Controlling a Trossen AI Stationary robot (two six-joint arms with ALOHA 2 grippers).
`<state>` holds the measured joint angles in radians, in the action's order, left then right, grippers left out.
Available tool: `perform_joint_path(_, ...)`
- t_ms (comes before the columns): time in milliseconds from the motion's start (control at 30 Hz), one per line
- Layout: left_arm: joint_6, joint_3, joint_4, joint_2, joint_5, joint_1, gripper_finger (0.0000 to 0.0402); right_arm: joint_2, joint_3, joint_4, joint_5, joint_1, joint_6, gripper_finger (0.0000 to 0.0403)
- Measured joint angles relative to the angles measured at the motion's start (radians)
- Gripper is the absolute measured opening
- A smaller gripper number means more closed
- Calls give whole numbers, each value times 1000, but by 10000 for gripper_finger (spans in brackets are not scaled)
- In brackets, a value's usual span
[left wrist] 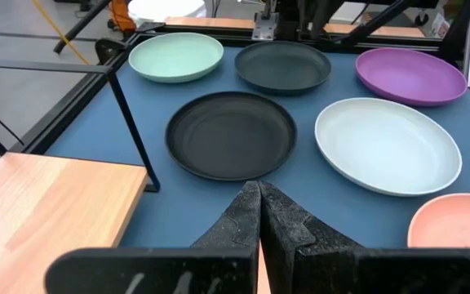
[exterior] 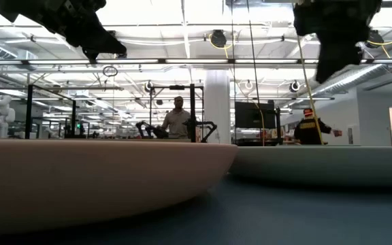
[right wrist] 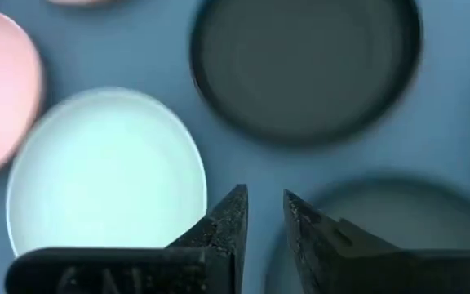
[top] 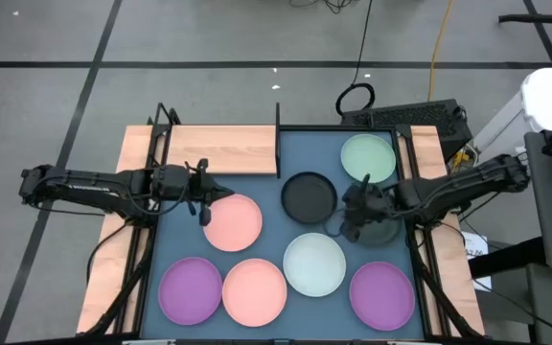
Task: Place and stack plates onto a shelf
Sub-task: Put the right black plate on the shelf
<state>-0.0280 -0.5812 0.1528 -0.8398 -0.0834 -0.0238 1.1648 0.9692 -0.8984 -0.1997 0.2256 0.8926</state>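
Several round plates lie flat on the blue mat point(top: 276, 230): pale green point(top: 367, 158), two black point(top: 310, 195) point(left wrist: 284, 65), pale blue-white point(top: 314, 264), two pink point(top: 233, 222) point(top: 254, 290) and two purple point(top: 190, 290) point(top: 381, 294). The bare wooden shelf point(top: 220, 150) stands at the far left. My left gripper point(left wrist: 259, 204) is shut and hangs above the mat beside the far pink plate. My right gripper point(right wrist: 263, 204) points steeply down with a narrow gap between its fingers. It hovers over the mat between the pale blue-white plate point(right wrist: 108, 171) and the nearer black plate point(right wrist: 382, 220).
Black metal frame posts point(top: 278, 139) rise along the shelf's edges and the table's sides. In the low view the near pink plate point(exterior: 94, 184) fills the foreground. People stand in the room far behind the table.
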Motion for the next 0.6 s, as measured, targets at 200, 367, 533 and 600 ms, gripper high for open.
perform_joint_path(200,-1,0,0,0,0,0,3,83,65,-144,123,39,180,68)
perform_joint_path(367,2,0,0,0,-1,0,3,133,69,-161,183,46,195,68)
perform_joint_path(533,4,0,0,0,-3,0,3,168,69,-206,261,45,204,68)
perform_joint_path(600,2,0,0,0,-3,0,3,177,69,-221,302,45,208,68)
